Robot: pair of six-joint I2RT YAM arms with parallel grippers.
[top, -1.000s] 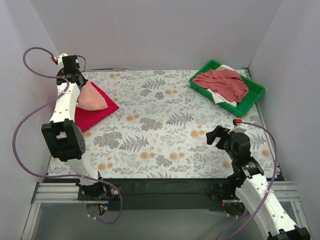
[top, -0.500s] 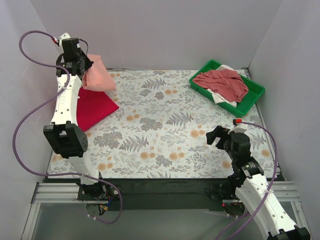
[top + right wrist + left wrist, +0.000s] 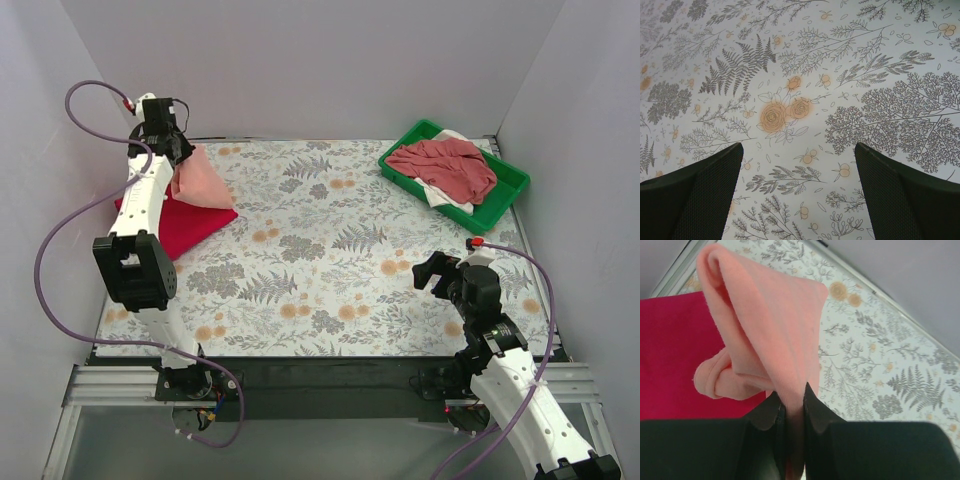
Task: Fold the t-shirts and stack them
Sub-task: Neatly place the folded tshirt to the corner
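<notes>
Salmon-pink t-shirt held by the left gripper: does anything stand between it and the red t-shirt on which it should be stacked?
Nothing visible does. The salmon-pink t-shirt hangs pinched in the left gripper just above the red t-shirt, whose visible surface carries no other thing.

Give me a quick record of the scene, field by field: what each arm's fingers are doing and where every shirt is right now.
left fingers: shut on the salmon-pink shirt, which hangs from them over the crimson shirt
right fingers: open, holding nothing, above the floral tablecloth
crimson shirt: lying flat at the far left of the tablecloth
green tray: far right corner, holding a crumpled dusty rose shirt on top of a white shirt
</notes>
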